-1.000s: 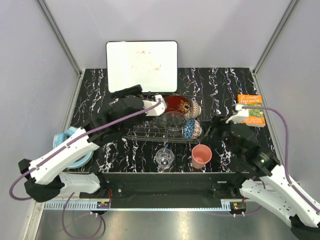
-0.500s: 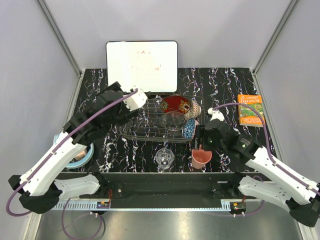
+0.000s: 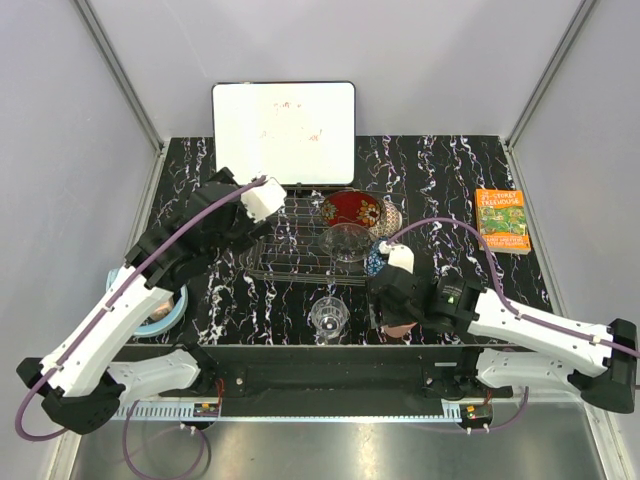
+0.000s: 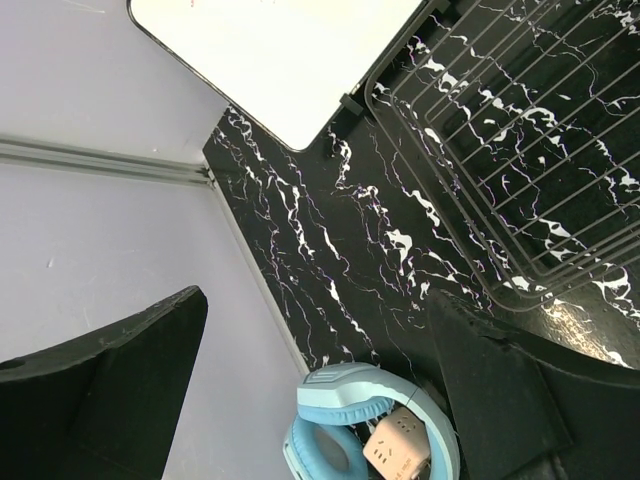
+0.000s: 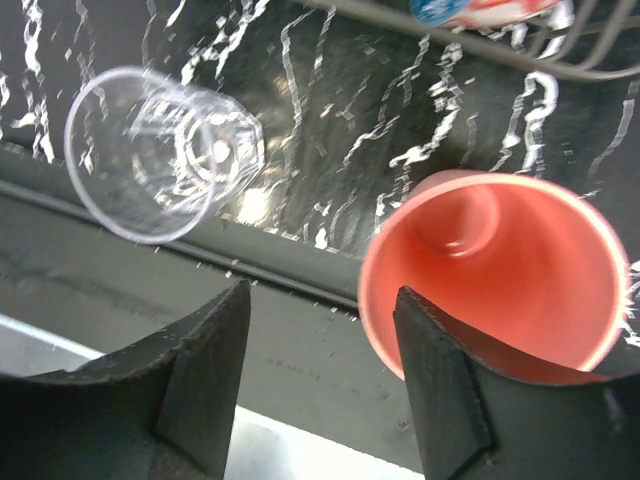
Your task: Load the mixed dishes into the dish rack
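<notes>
The dish rack (image 3: 300,250) holds the red patterned bowl (image 3: 355,210), the beige netted bowl (image 3: 389,218), the clear glass plate (image 3: 347,242) and the blue mosaic bowl (image 3: 378,260). The clear glass tumbler (image 3: 329,316) stands in front of the rack and shows in the right wrist view (image 5: 160,150). The pink plastic cup (image 5: 495,270) stands to its right, mostly hidden under my arm from above (image 3: 403,328). My right gripper (image 5: 320,340) is open just above it, its right finger (image 5: 440,390) over the cup's near rim. My left gripper (image 3: 235,218) is open and empty above the rack's left end (image 4: 520,150).
Light blue headphones (image 4: 370,430) around a beige power cube lie at the table's left edge (image 3: 150,310). The white whiteboard (image 3: 284,132) stands behind the rack. The orange book (image 3: 502,220) lies at the right. The table's front edge runs right below the cup and tumbler.
My left gripper has drawn back leftward from the bowls to the rack's left end. My right gripper has swung left and toward the front, from beside the book to over the pink cup.
</notes>
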You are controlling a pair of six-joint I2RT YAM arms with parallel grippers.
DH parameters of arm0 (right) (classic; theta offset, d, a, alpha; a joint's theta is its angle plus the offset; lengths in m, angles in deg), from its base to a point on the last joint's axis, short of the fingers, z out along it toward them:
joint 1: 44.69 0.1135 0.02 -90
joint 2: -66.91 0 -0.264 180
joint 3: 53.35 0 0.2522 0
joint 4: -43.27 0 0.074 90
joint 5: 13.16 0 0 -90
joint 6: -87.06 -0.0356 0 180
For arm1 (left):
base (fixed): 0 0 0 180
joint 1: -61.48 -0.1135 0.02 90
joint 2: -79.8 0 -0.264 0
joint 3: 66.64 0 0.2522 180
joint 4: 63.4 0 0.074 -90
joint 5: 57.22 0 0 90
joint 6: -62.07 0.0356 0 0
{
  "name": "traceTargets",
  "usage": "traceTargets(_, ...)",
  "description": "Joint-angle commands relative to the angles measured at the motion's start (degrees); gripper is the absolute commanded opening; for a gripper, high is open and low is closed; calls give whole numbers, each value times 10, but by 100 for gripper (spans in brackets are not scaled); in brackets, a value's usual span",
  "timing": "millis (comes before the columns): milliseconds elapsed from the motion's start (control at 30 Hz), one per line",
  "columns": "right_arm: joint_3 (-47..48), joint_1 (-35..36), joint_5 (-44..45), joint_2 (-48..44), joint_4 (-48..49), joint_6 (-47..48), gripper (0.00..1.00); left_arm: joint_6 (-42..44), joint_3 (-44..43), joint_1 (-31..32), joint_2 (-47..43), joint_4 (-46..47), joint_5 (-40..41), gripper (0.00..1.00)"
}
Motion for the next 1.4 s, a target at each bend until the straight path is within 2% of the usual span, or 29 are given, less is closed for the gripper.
traceTargets(0, 6, 4, 67, -2, -11, -27, 64, -15, 7, -5, -17, 18, -12, 99)
traceTargets(67, -4, 4, 71, 7, -11, -29, 60, -17, 7, -6, -20, 19, -12, 99)
traceTargets(233, -20, 4, 73, 39, -9, -53, 42, -42, 2, -8, -27, 18, -14, 99)
traceTargets(433, -17, 4, 75, 94, -14, -65, 36, -103, -7, -17, -26, -7, -56, 99)
traceTargets(533, -19, 5, 74, 103, -14, -68, 29, -113, -20, -18, -10, -27, -72, 99)
traceTargets(600, -18, 5, 73, 103, -14, -70, 12, -105, -40, -23, -1, -39, -74, 99)
traceTargets(667, -11, 5, 74, 92, -18, -71, 0, -99, -64, -50, 12, -41, -97, 99)
traceTargets(833, 70, 13, 84, 39, -55, -53, 0, -135, -218, -158, 76, -73, -183, 99)
traceTargets(867, 89, 15, 76, 29, -56, -47, 0, -150, -250, -180, 92, -103, -232, 99)
traceTargets(900, 111, 15, 69, 18, -55, -33, 0, -184, -320, -205, 109, -124, -264, 99)
traceTargets(933, 160, 16, 60, 2, -44, -23, 0, -196, -355, -250, 145, -149, -308, 99)
traceTargets(967, 184, 17, 34, -6, -31, 3, 0, -217, -416, -271, 163, -197, -388, 99)
traceTargets(1000, 224, 17, 17, -13, -11, 18, 0, -225, -440, -289, 180, -218, -428, 99)
traceTargets(1033, 236, 16, 1, -20, 46, 33, 0, -232, -456, -333, 207, -237, -476, 99)
traceTargets(1067, 247, 16, -30, -32, 81, 47, 0, -240, -469, -354, 220, -264, -562, 99)
traceTargets(1100, 262, 17, -42, -35, 115, 74, 0, -249, -484, -394, 233, -276, -604, 99)
traceTargets(1133, 267, 16, -56, -33, 187, 87, 0, -250, -491, -405, 260, -287, -646, 99)
traceTargets(1167, 270, 17, -85, -30, 228, 113, 0, -250, -509, -431, 276, -315, -726, 99)
traceTargets(1200, 264, 16, -100, -27, 271, 122, 0, -249, -520, -463, 292, -331, -767, 99)
traceTargets(1233, 258, 16, -114, -15, 360, 131, 0, -246, -530, -476, 327, -351, -809, 99)
traceTargets(1267, 250, 16, -136, -7, 403, 138, 0, -244, -523, -485, 338, -371, -889, 99)
traceTargets(1333, 252, 10, -161, 34, 496, 139, 0, -240, -497, -497, 337, -367, -925, 99)
traceTargets(1367, 258, -1, -206, 50, 521, 130, 0, -233, -490, -499, 337, -371, -937, 99)
